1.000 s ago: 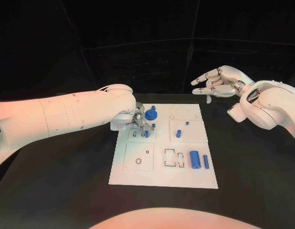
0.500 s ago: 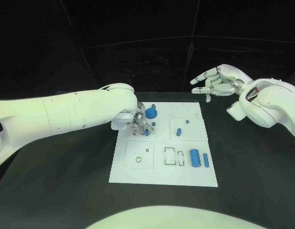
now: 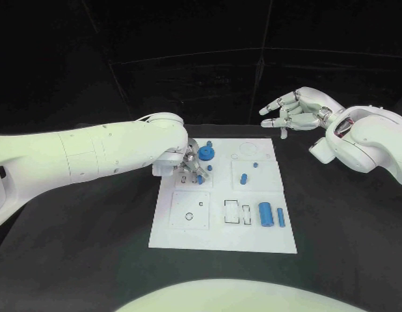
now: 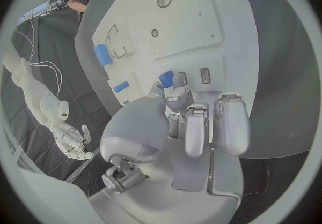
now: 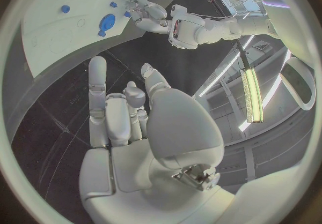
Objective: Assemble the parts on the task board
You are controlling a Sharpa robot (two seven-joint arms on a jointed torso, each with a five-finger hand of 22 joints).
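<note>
The board (image 3: 222, 240) lies flat in the middle of the black surface (image 3: 351, 234), its long side running away from the robot. On its near right part two blue cylinders (image 3: 266, 212) lie side by side, just right of two outlined rectangular slots (image 3: 231, 212). Further up, a short blue peg (image 3: 243, 179) lies in a square field, with a smaller blue piece (image 3: 254, 164) just beyond it. Near the far left corner stands a round blue part (image 3: 205, 155), and beside it a small blue peg (image 3: 200, 181) sits at the fingertips of the left robot hand (image 3: 190, 166).

That left robot hand reaches down onto the board's far left part. In the left wrist view its fingers (image 4: 191, 127) curl down toward two small slots, and a blue piece (image 4: 166, 79) shows at the tip of the thumb and a finger; whether it is pinched or only touched I cannot tell.

The right robot hand (image 3: 294, 114) hangs in the air beyond the board's far right corner, well apart from it, fingers loosely bent and spread, holding nothing.
</note>
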